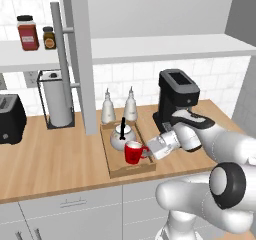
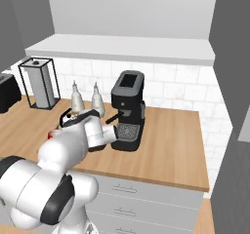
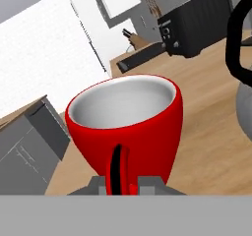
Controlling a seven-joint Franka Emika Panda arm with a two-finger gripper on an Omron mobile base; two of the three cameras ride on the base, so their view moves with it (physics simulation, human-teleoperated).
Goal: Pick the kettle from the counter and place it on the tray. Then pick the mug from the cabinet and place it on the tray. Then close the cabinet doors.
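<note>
— So, where is the mug point(image 1: 133, 152)?
— Held above the tray point(image 1: 111, 163), at its near end, upright. From the hand view its red wall and pale inside face the camera, with the loop handle turned straight toward the gripper point(image 3: 123, 183).

— And the gripper?
— It is pinching the mug's handle: the two small fingertips point(image 3: 101, 185) stand close on either side of the loop, pressed in on it. In the left base view the gripper point(image 1: 148, 151) reaches in from the right, level with the mug.

— What about the kettle point(image 1: 122, 137)?
— On the tray, just behind the mug, toward the wall, its thin black handle standing upright. The two look close together; I cannot tell whether they touch.

— How does the tray lie?
— On the wooden table point(image 1: 55, 159), long side running from near to far. Two pale narrow-necked bottles point(image 1: 130, 105) stand just beyond its far end, by the tiled wall.

— Anything else around?
— A black coffee machine point(image 1: 178, 98) to the right of the tray, a paper towel holder point(image 1: 55, 99) to the left, a dark toaster point(image 1: 10, 118) at the far left edge.

— And the cabinet point(image 1: 150, 46)?
— Above the table, its white shelf showing. One grey cabinet door point(image 1: 80, 54) stands open, edge-on, with its long silver bar handle. Two jars point(image 1: 28, 33) stand on the shelf to the left of it.
</note>
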